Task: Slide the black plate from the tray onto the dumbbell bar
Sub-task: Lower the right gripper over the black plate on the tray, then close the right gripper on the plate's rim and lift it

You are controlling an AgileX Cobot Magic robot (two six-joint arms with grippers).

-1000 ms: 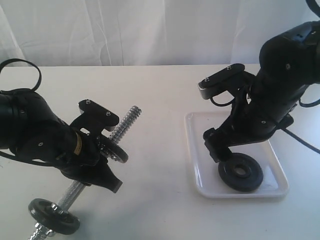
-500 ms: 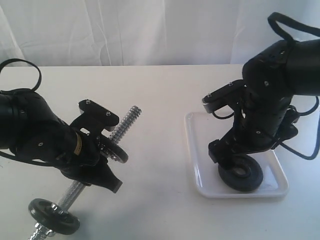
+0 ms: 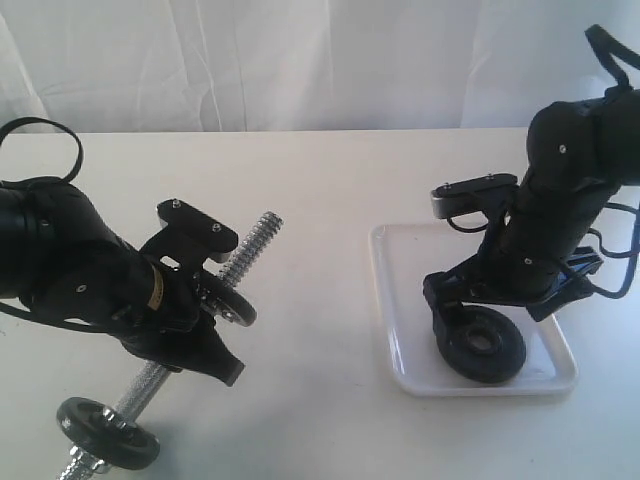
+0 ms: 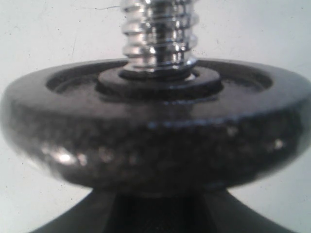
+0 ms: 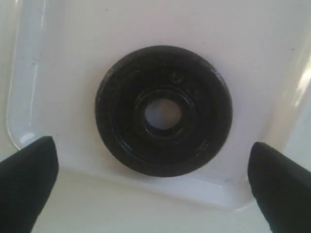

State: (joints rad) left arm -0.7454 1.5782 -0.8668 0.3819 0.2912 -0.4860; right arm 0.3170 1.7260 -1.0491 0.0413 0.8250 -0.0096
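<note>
While the left fingers [image 3: 215,362] clench the dumbbell bar [image 3: 250,245], the right fingers [image 5: 29,179] hang spread — the black plate [image 5: 163,110] lies flat between them in the tray [image 5: 73,39]; lower squarely, then pinch opposite rim edges.

Left arm [image 3: 70,270], right arm [image 3: 570,200]: glossy black rounded housings, black cable [image 3: 79,152] loops, small silver screws [image 3: 562,148], yellowish band [image 3: 155,290] on left.

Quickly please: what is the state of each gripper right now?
Left gripper: closed on the dumbbell bar.
Right gripper: open, holding nothing, fingers either side of the black plate in the tray.
</note>
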